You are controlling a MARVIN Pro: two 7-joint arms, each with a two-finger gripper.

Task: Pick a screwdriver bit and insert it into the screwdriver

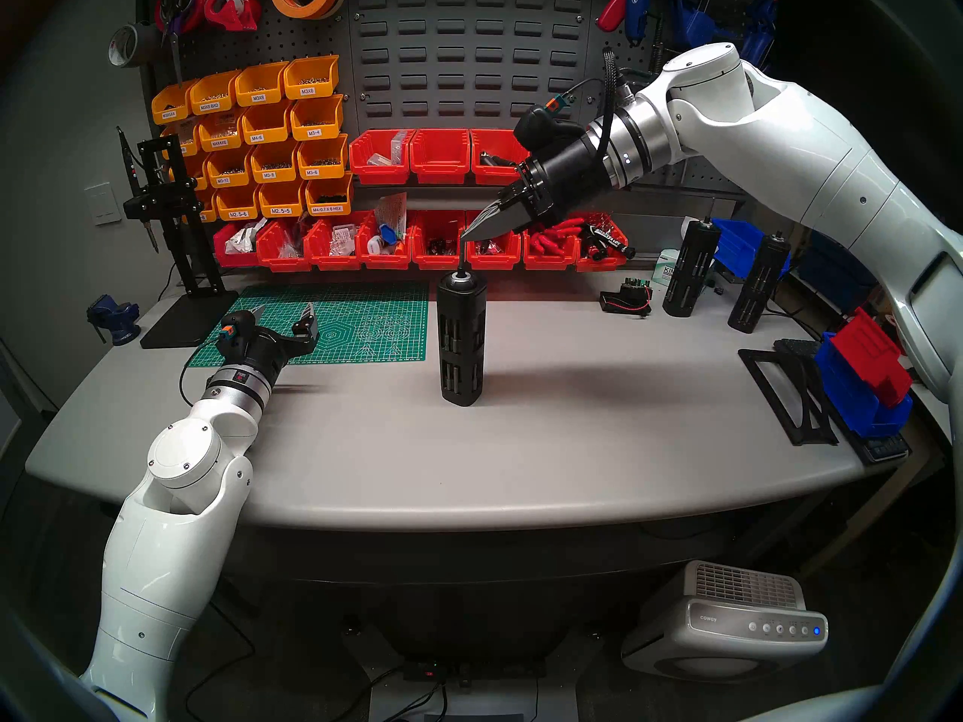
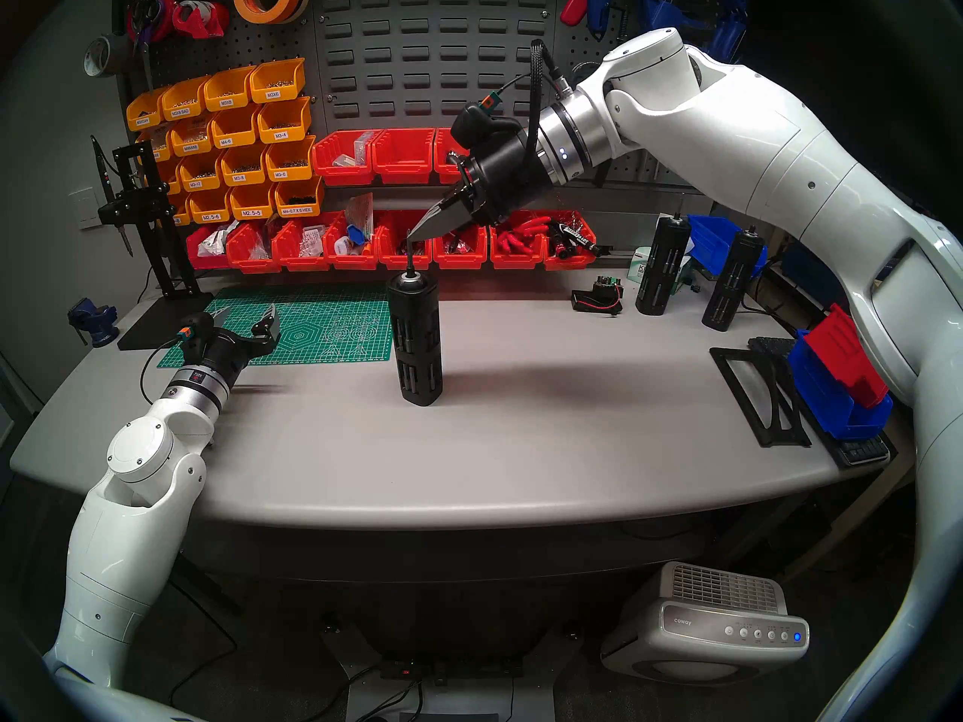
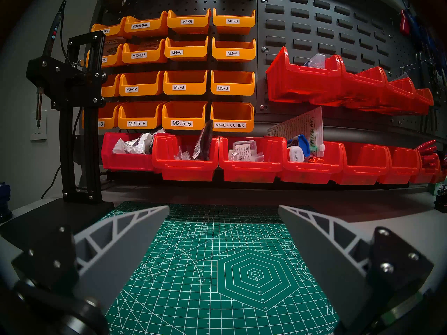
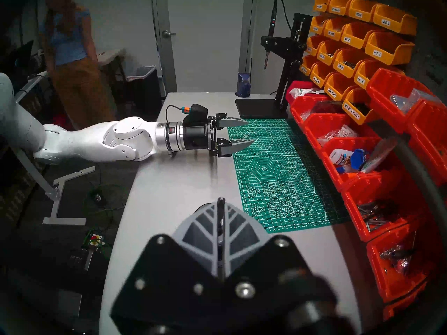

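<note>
Head stereo left shows the right gripper [image 1: 465,235] tilted down over the screwdriver [image 1: 463,338], which stands upright on the grey table [image 1: 573,445], its fingers pinched onto the screwdriver bit [image 1: 461,254]. That bit hangs upright with its lower end at the silver-ringed socket, though whether it is seated is hard to tell. Well to the left, the left gripper [image 1: 285,313] hovers with jaws wide and empty over the green cutting mat [image 1: 365,330].
</note>
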